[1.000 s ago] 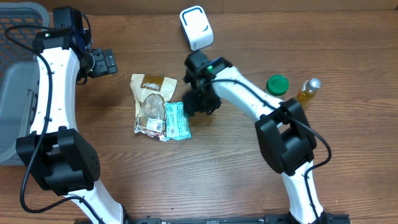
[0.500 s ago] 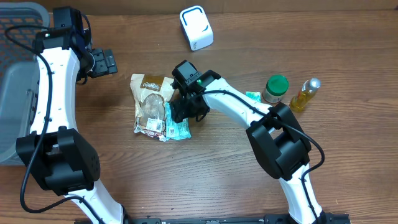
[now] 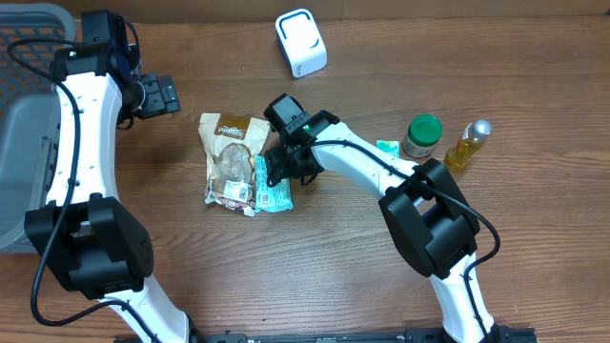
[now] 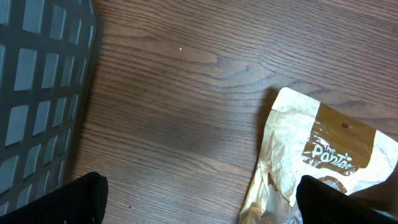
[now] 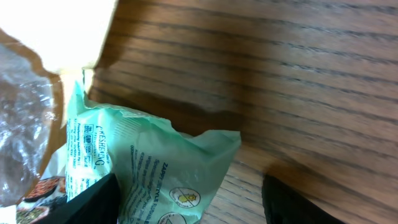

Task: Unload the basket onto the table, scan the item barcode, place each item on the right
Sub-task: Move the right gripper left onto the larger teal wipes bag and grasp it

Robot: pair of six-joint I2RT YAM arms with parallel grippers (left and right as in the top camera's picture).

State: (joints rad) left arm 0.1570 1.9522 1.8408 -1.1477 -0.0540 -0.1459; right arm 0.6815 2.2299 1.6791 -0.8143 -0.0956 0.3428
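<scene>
Right end effector [image 3: 284,170] over green packet [image 3: 271,188]
Its jaws stand apart above the packet's 1 o'clock corner, gripping nothing. The packet lies flat mid-worktop [image 3: 343,267], touching a tan snack bag [image 3: 232,152] at its 9 o'clock. The left end effector [image 3: 160,95], at 10 o'clock, gapes empty.

White arms [image 3: 71,124] (black joints, cables)
</scene>
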